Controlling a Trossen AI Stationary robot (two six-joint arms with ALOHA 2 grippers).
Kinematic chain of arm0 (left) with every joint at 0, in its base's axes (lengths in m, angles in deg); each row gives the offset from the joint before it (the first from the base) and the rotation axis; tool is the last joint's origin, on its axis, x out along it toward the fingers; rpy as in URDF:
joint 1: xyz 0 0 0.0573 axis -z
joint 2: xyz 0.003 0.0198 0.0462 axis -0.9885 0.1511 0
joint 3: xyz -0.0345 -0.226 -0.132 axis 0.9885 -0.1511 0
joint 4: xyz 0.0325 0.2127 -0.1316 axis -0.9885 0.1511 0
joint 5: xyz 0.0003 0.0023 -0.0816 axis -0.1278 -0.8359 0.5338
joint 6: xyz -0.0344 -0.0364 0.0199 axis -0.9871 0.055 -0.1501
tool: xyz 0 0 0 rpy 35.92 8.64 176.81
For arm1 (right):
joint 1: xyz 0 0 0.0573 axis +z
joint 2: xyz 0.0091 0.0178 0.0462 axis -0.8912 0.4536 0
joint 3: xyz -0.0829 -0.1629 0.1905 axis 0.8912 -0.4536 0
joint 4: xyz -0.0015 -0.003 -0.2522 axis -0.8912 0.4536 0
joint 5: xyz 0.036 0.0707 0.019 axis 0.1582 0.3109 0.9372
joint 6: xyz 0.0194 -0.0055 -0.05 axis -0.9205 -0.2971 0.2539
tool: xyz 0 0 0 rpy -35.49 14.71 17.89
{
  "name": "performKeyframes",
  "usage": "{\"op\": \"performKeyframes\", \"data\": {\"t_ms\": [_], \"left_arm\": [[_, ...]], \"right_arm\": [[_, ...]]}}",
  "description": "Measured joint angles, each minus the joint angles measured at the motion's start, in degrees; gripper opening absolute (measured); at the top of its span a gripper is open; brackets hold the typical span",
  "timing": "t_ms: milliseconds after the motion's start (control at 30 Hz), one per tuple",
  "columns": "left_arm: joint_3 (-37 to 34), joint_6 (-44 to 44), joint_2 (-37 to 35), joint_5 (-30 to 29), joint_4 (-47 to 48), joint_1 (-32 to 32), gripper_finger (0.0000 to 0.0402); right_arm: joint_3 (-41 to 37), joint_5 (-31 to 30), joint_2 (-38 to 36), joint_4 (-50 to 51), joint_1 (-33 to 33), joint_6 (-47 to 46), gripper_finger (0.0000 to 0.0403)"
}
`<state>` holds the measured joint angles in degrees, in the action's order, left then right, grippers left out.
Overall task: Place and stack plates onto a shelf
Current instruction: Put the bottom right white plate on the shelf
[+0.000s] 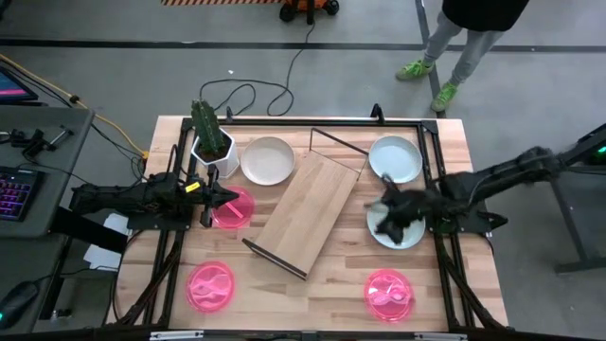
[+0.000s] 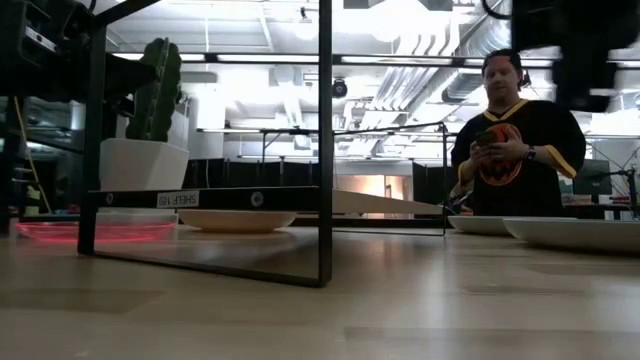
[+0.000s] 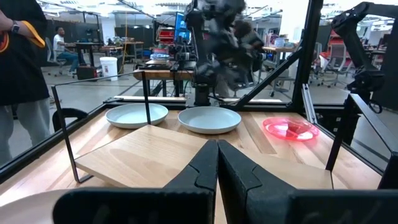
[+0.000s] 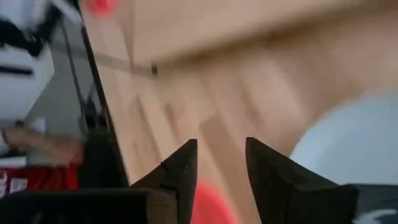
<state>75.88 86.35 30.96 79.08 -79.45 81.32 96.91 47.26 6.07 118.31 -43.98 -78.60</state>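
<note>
High view: right gripper [image 1: 386, 216] parted above a white plate [image 1: 396, 230] beside the shelf [image 1: 307, 210] — left gripper [image 1: 220, 200] pressed together over a pink plate [image 1: 233, 207]

Two dark, matte black jointed arms; the left gripper [image 1: 210, 201] carries a small yellow marking, and each wrist ends in black, wedge-shaped angular fingers [image 4: 180, 171]

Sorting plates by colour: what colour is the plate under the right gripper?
Pale bluish-white plate, clearest in the high view.
</note>
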Motion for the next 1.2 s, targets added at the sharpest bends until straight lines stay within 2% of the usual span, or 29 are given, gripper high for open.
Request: {"op": "performKeyframes", "data": {"t_ms": [67,200,367,500,700,867,1033,1200], "left_arm": [[0.01,0.01,0.02,0.0,0.0,0.02,0.0001],[0.0,0.01,0.01,0.0,0.0,0.01,0.0001],[0.02,0.0,0.0,0.0,0.0,0.01,0.0001],[0.0,0.0,0.0,0.0,0.0,0.01,0.0001],[0.0,0.0,0.0,0.0,0.0,0.0,0.0001],[0.01,0.0,0.01,0.0,0.0,0.0,0.0001],[0.0,0.0,0.01,0.0,0.0,0.01,0.0001],[0.0,0.01,0.0,0.0,0.0,0.01,0.0001]], "right_arm": [[-0.01,-1.15,1.73,0.05,5.2,-5.48,0.0122],[-0.01,-7.45,5.58,1.42,13.68,-15.04,0.0122],[-0.03,-13.04,10.79,3.96,18.42,-22.06,0.0122],[-0.03,-15.14,15.14,4.16,18.4,-23.13,0.0122],[-0.03,-12.27,20.06,4.19,15.55,-20.86,0.0122],[0.56,-12.12,21.97,6.52,13.32,-17.58,0.0122],[5.93,-14.27,25.62,13.6,12.69,-15.77,0.0122],[12.51,-14.81,30.79,16.53,12.76,-13.06,0.0121]]}}
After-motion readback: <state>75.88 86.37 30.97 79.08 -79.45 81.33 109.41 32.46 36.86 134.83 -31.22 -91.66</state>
